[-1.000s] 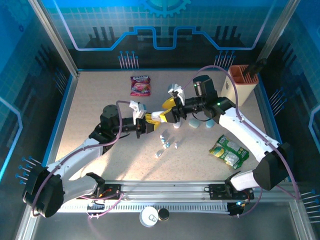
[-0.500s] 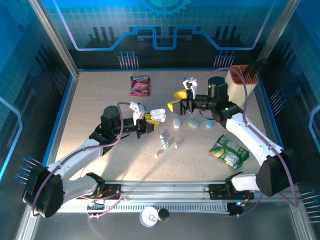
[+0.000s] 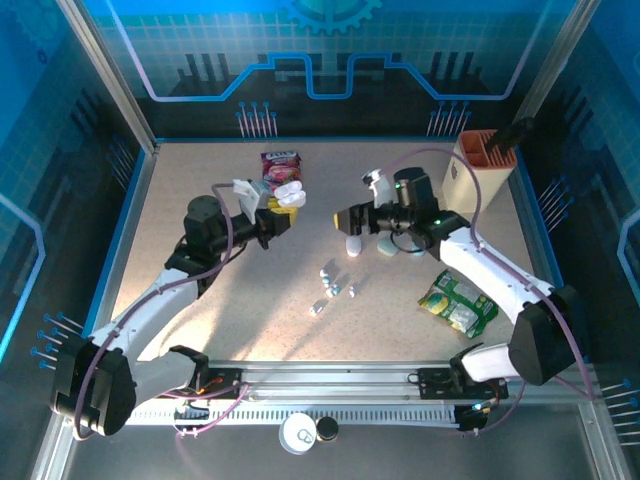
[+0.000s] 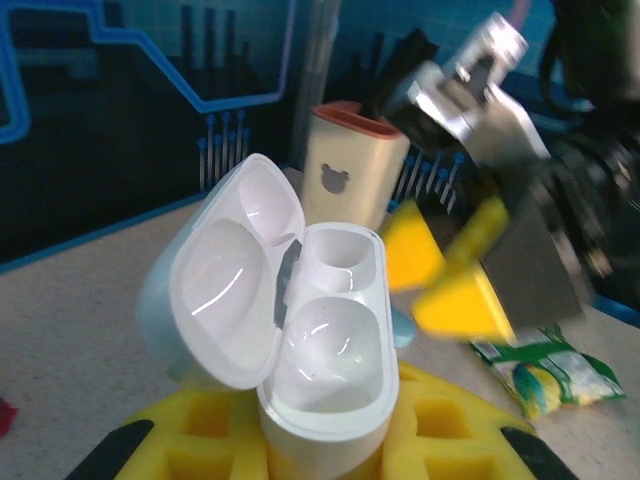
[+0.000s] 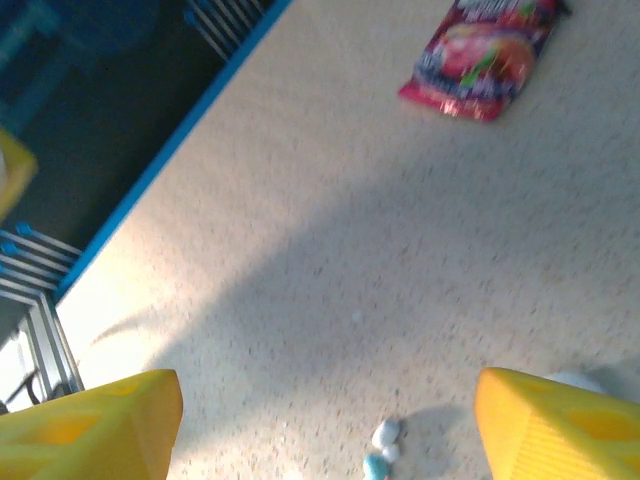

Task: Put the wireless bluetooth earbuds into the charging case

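Note:
A white charging case (image 3: 289,193) is held off the table with its lid swung open; my left gripper (image 3: 274,212) is shut on its base. In the left wrist view the case (image 4: 325,350) shows two empty wells, its lid (image 4: 225,290) tipped to the left, and my yellow pads (image 4: 440,430) clamp it from below. Several tiny white and pale-blue earbuds (image 3: 335,288) lie loose on the table, in front of both grippers. My right gripper (image 3: 346,220) hangs open to the right of the case, with nothing in it. Its wrist view has two earbuds (image 5: 383,445) on the table below its wide-apart fingers (image 5: 90,420).
A pink snack bag (image 3: 281,167) lies behind the held case. A white closed case (image 3: 355,245) and a pale-blue one (image 3: 390,246) rest under the right arm. A green packet (image 3: 457,301) lies at the right. A beige holder (image 3: 484,170) stands at the back right.
My right gripper has let go at the case, opened and drawn off to the right. The left gripper has carried the open case back and to the left, toward the pink bag.

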Tool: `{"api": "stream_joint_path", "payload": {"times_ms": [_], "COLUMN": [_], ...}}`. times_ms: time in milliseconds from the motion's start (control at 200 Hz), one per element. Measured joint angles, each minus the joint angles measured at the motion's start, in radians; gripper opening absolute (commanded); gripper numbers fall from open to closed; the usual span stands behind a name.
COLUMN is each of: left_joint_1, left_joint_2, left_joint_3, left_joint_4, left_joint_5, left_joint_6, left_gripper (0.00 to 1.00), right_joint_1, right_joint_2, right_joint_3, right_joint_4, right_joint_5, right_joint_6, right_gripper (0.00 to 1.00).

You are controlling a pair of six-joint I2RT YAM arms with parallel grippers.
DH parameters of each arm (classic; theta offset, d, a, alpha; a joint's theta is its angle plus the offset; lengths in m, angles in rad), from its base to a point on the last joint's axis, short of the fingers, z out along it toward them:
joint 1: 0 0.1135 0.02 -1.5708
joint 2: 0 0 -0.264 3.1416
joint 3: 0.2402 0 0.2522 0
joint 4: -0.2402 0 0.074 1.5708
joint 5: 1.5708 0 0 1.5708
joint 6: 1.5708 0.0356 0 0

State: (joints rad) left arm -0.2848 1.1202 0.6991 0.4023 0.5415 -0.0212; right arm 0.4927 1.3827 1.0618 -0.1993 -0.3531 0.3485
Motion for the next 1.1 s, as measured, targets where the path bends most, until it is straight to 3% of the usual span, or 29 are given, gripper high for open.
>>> {"api": "stream_joint_path", "payload": {"times_ms": [215, 445, 665, 1101], "left_joint_1": [0.041, 0.062, 0.071, 0.072], "left_joint_2": [0.024, 0.013, -0.043, -0.04], "left_joint_3": [-0.023, -0.077, -0.13, -0.13], "left_joint_4": [0.059, 0.08, 0.104, 0.105], "left_joint_5": [-0.076, -0.174, -0.238, -0.23], "left_joint_6": [-0.032, -0.056, -0.06, -0.09], "left_gripper": [0.09, 0.09, 0.09, 0.09], "right_joint_1": [0.2, 0.346, 0.37, 0.391], "right_joint_2": [0.022, 0.182, 0.325, 0.477], "right_joint_3": [0.006, 0.075, 0.077, 0.111], "right_joint_4": [-0.138, -0.299, -0.354, -0.328], "right_joint_5": [0.097, 0.138, 0.106, 0.035], "right_joint_6": [-0.087, -0.125, -0.121, -0.121], "right_gripper": [0.76, 0.71, 0.72, 0.72]}}
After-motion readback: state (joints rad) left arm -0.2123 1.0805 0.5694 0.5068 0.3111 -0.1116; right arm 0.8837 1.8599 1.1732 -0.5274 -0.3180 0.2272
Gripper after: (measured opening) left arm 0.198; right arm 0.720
